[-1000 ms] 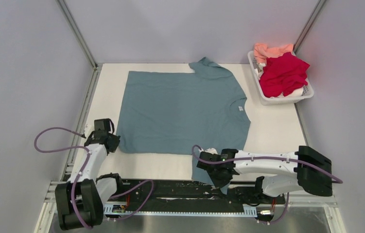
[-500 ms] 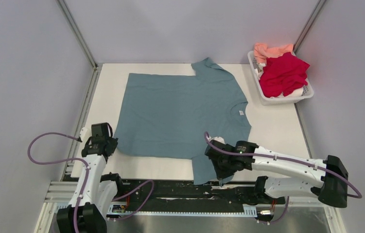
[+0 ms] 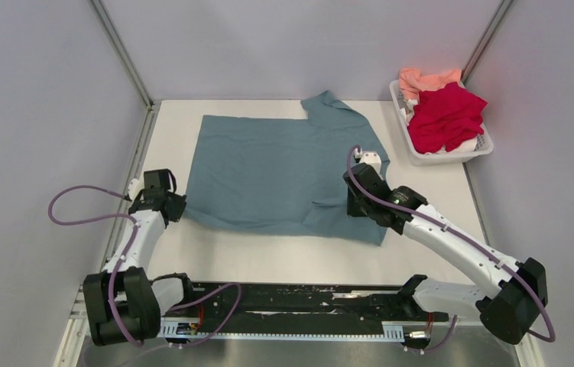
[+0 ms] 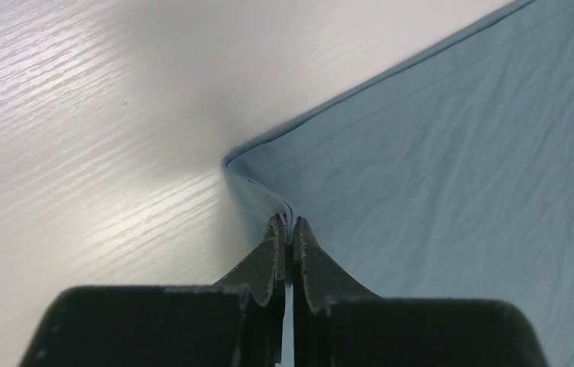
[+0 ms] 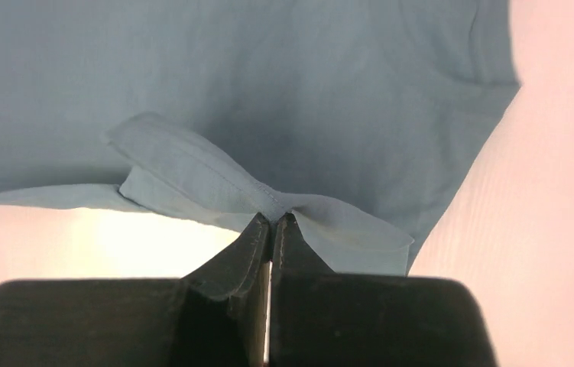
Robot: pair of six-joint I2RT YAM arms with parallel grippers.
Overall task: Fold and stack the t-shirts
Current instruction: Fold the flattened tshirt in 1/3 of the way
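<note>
The teal-blue t-shirt (image 3: 268,164) lies spread on the white table (image 3: 268,256). My left gripper (image 3: 170,205) is shut on its near-left hem corner (image 4: 264,191). My right gripper (image 3: 352,205) is shut on the near sleeve (image 5: 215,176), lifted and carried over the shirt body, so the near-right part lies folded. The crimson red t-shirt (image 3: 445,115) and the salmon-pink t-shirt (image 3: 421,79) lie crumpled in the white basket (image 3: 452,157) at the far right.
Metal frame posts (image 3: 119,50) rise at the back corners, with grey walls around. The black rail (image 3: 283,302) with the arm bases runs along the near edge. A purple cable (image 3: 77,218) loops beside the left arm.
My right gripper has moved from the near edge away and up over the shirt, carrying the sleeve with it. My left gripper has drawn the hem corner slightly farther from the near edge.
</note>
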